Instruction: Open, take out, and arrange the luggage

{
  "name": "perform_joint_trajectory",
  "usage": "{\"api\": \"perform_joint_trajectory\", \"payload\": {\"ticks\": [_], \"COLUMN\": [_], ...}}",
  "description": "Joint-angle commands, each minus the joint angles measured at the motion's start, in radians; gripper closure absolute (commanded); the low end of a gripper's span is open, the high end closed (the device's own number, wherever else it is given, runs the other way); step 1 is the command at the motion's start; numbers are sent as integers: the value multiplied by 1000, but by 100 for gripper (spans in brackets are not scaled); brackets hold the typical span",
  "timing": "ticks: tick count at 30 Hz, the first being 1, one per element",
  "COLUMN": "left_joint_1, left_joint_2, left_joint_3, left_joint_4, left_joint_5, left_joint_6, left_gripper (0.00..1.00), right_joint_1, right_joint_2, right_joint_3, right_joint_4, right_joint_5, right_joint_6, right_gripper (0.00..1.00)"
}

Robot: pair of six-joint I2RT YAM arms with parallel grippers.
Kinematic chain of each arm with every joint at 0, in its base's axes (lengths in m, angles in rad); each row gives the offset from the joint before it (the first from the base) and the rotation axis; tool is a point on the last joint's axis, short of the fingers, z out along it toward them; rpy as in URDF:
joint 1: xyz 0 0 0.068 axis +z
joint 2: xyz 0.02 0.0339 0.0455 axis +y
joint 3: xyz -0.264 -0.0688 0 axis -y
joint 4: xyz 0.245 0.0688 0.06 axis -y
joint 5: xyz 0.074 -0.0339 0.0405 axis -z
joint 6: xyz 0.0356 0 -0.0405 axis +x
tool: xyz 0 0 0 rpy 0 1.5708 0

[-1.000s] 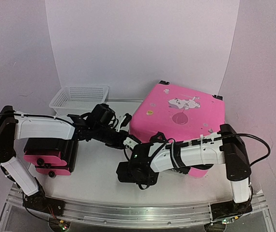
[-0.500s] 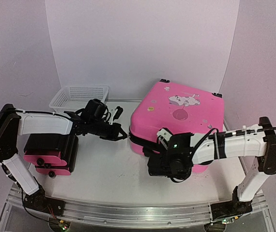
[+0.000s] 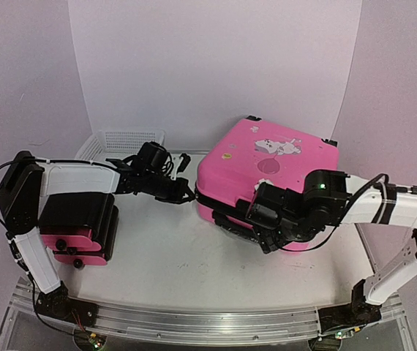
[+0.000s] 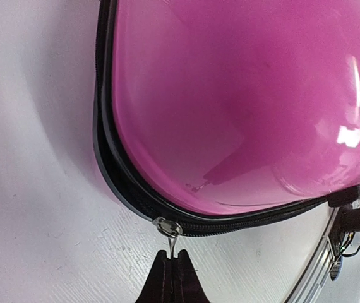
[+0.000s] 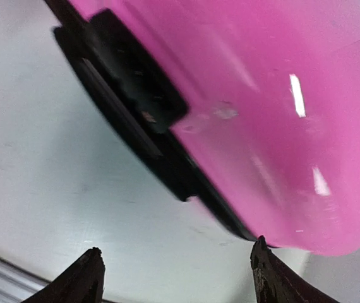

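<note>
Left wrist view is showing the left gripper [image 4: 170,259] pinching the small metal zipper pull [image 4: 167,228] at a rounded corner of the pink suitcase [image 4: 230,107], its fingers pressed together on the tab. To do this step well, the pull should be travelling along the black zipper track [image 4: 114,170], following the curve of the corner rather than tugging away from the shell, since the thin tab looks likely to slip free.

Right wrist view is showing the right gripper [image 5: 177,265] spread wide and holding nothing, hanging just beside the suitcase's lower edge near a black fitting [image 5: 139,95]. Bracing the shell there would probably be stopping it from sliding.

Top external view is giving what neither wrist does. The suitcase is lying flat at centre right of the frame, with a white basket [image 3: 121,140] at upper left and a smaller pink-and-black case [image 3: 77,232] at lower left.
</note>
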Motion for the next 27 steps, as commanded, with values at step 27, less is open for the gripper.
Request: {"api": "perform_joint_trajectory", "payload": {"ticks": [27], "left_joint_1": [-87], "left_joint_2": [-132], "left_joint_3": [-35], "left_joint_4": [57], "left_joint_5": [33], "left_joint_6": [-6], "left_gripper": [100], "right_joint_1": [-117], "right_joint_2": [373], "right_joint_3": [175], "right_joint_4": [259], "right_joint_5": [-177], "right_joint_6": [-815], "right_gripper": [26]}}
